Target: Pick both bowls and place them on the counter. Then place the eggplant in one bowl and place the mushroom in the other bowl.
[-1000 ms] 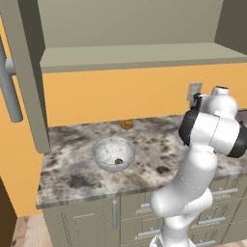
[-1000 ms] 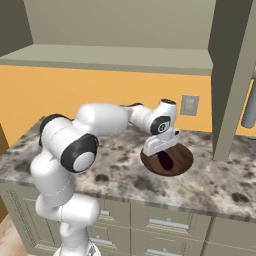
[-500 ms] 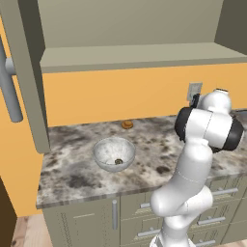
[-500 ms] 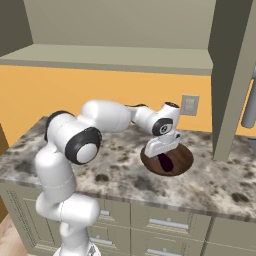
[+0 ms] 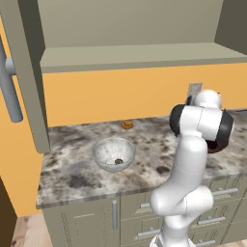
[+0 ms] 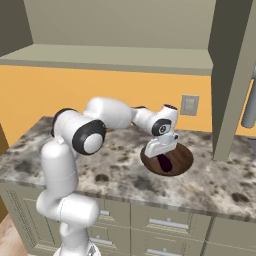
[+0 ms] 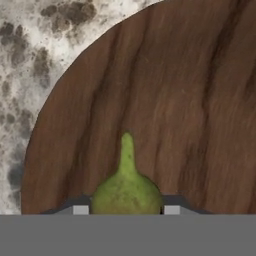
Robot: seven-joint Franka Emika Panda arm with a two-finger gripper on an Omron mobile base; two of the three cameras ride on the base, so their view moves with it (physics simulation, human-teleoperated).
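Pinching the eggplant (image 7: 126, 192) with the gripper (image 7: 126, 210), one dark finger tip (image 7: 80, 210) pressed on each side of its green top. Seen from the hand, looking down at that round green top with its thin stem pointing up the picture. Showing brown wood with dark wavy lines all around it, which is the inside of the wooden bowl (image 7: 175, 100). Showing a bit of the speckled counter (image 7: 30, 60) past the round rim in the top left corner.

From the right base view, reaching across with the white arm (image 6: 107, 112) and hanging the gripper (image 6: 161, 151) low over the wooden bowl (image 6: 182, 157). Keeping the dark purple eggplant (image 6: 164, 162) down inside that bowl, right under the hand; cannot tell if it touches the bottom. Resting the wooden bowl flat on the counter (image 6: 115, 150), near the back wall and below a pale wall plate (image 6: 189, 104).

From the left base view, sitting on the counter (image 5: 72, 169) well off to the left of the arm (image 5: 193, 159): the marbled bowl (image 5: 108, 147), upright. Lying at the bottom of it: the tiny tan mushroom (image 5: 118, 161). Lying behind it, close to the orange wall: a small orange-brown lump (image 5: 127, 124). Under the slab: beige-grey drawers (image 5: 140, 212).
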